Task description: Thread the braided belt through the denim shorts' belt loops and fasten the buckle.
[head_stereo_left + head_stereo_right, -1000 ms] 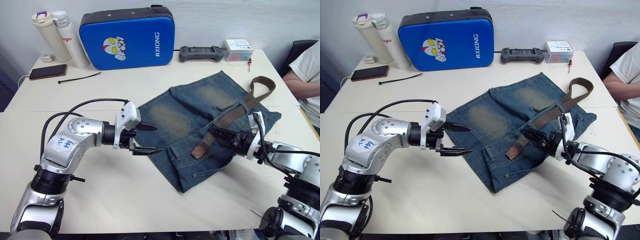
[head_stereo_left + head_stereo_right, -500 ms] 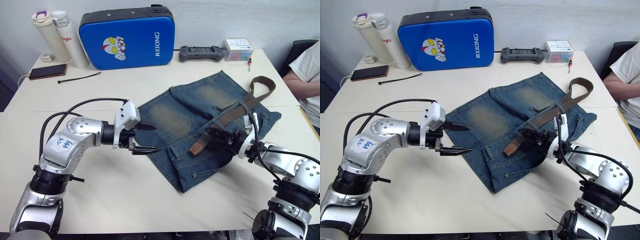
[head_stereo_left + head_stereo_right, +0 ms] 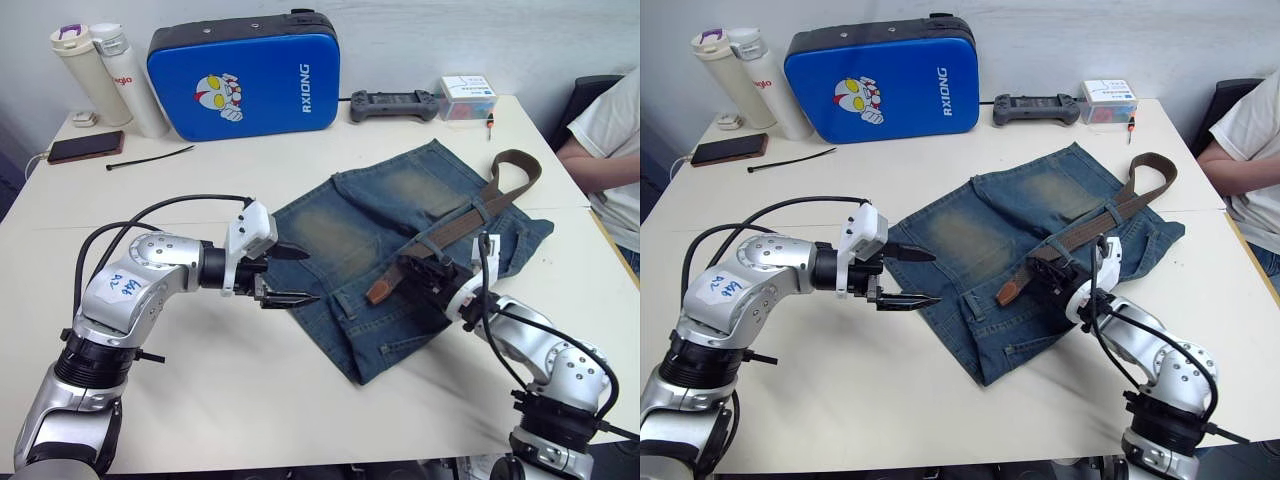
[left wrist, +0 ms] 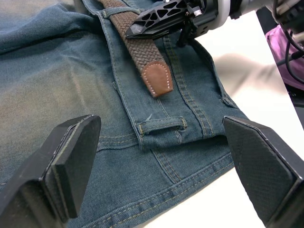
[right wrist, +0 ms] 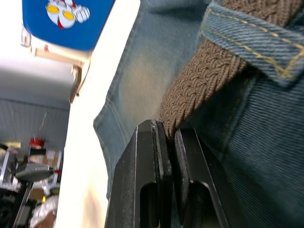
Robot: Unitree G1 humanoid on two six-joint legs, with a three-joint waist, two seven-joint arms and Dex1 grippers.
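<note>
Right pincer (image 3: 410, 272) clamps braided belt (image 3: 455, 225) near the shorts' waistband edge.

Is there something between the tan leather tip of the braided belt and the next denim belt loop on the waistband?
Nothing visible. The tan leather tip of the dark-brown braided belt, held by the right gripper, lies on bare blue denim shorts; the next belt loop is just ahead.

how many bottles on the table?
2. Both stand at the table's far left corner: the cream bottle with the purple-trimmed lid and the white bottle with red lettering right beside it, next to the blue case. None seem hidden.
</note>
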